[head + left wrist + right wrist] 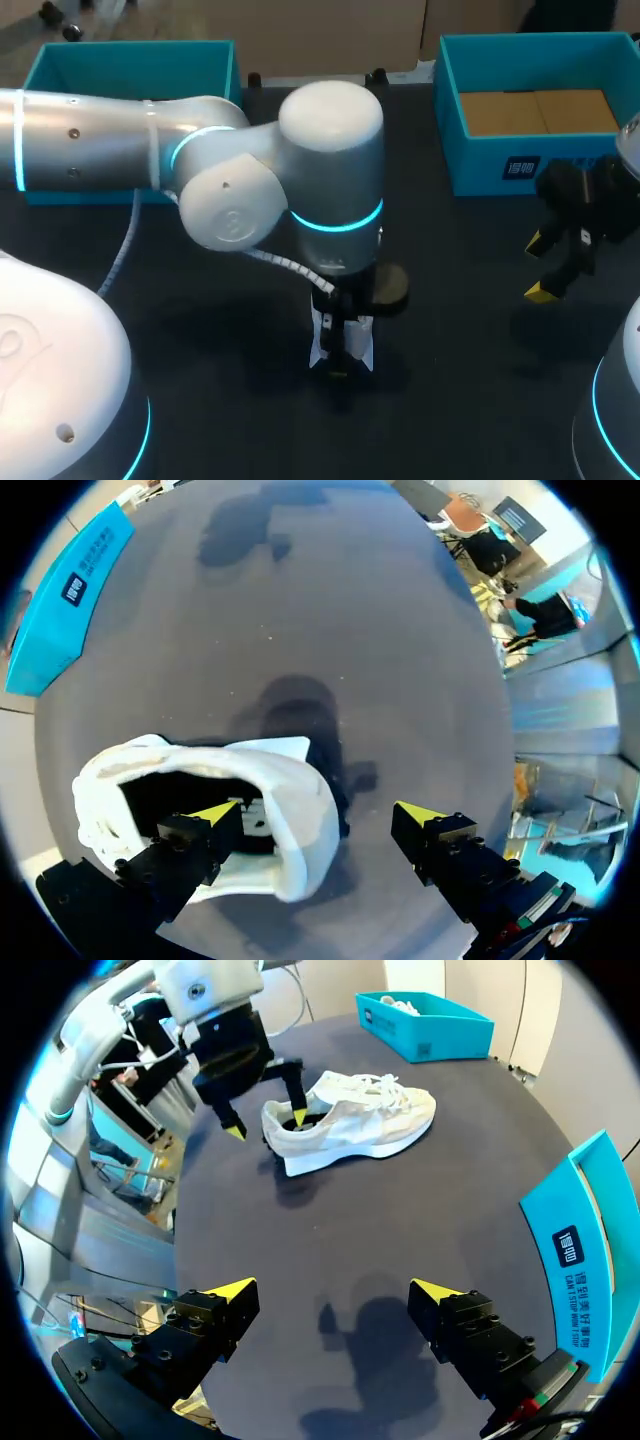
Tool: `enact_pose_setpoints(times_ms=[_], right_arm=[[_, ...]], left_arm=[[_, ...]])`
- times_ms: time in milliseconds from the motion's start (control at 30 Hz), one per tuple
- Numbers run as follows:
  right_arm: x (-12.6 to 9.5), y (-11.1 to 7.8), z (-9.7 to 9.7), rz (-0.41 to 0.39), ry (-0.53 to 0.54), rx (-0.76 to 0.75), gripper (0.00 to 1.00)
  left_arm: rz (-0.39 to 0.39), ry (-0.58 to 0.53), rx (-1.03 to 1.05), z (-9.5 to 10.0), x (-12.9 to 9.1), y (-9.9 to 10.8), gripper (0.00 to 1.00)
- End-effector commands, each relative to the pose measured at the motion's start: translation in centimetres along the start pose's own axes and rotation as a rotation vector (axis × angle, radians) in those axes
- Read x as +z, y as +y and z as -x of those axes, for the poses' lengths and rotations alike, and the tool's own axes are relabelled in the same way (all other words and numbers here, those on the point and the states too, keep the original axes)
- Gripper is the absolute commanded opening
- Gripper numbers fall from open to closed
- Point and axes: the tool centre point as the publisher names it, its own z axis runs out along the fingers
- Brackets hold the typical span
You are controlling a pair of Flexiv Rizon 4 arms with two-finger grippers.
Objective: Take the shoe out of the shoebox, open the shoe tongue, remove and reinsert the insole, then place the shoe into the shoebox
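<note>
1. Left blue box (130,62): it stands at the far left of the worktop (450,330), well apart from the work.
2. Left gripper (320,815): the arm reaches in to the middle and points straight down. Its fingers are spread, one inside the heel opening, the other outside the heel wall, pinching nothing.
3. Shoe (360,1120): white, out of any box, it rests on its sole mid-worktop beneath the left gripper.
4. Step in hand, as judged: insole removal or the start of it. No insole is visible outside the shoe.
5. Next move, as judged: the inner finger must reach the insole edge before closing.
6. Right gripper (538,268): it hangs above the right side, fingers spread and empty.
7. Right blue box (470,170): it stands just beyond that gripper.
</note>
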Motion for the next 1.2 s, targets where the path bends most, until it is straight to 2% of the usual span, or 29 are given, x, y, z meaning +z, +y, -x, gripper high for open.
enact_pose_setpoints(times_ms=[33, 467, 533, 567, 633, 733, 867, 1200], right_arm=[[0.1, 0.0, -0.1, -0.002, -0.002, 0.000, 1.00], [0.1, 0.0, -0.1, -0.002, -0.002, 0.000, 1.00], [0.1, 0.0, -0.1, -0.002, -0.002, 0.000, 1.00], [0.1, 0.0, -0.1, -0.002, -0.002, 0.000, 1.00], [0.1, 0.0, -0.1, -0.002, -0.002, 0.000, 1.00], [0.1, 0.0, -0.1, -0.002, -0.002, 0.000, 1.00], [0.1, 0.0, -0.1, -0.002, -0.002, 0.000, 1.00], [0.1, 0.0, -0.1, -0.002, -0.002, 0.000, 1.00]], left_arm=[[-0.013, -0.006, -0.010, -0.2, 0.9, -0.6, 1.00], [0.008, 0.017, -0.050, 0.1, 2.7, -0.2, 1.00], [0.010, 0.014, -0.056, 0.1, 2.9, -0.2, 0.94], [0.011, 0.013, -0.056, 0.1, 3.0, -0.2, 0.84], [0.020, 0.010, -0.061, 0.0, 3.1, -0.2, 0.47], [0.034, 0.005, -0.064, 0.1, 3.4, -0.1, 0.00], [0.053, 0.008, -0.054, 0.2, 3.4, -0.1, 0.00], [0.026, 0.009, -0.057, 1.0, 1.0, 0.4, 0.00]])
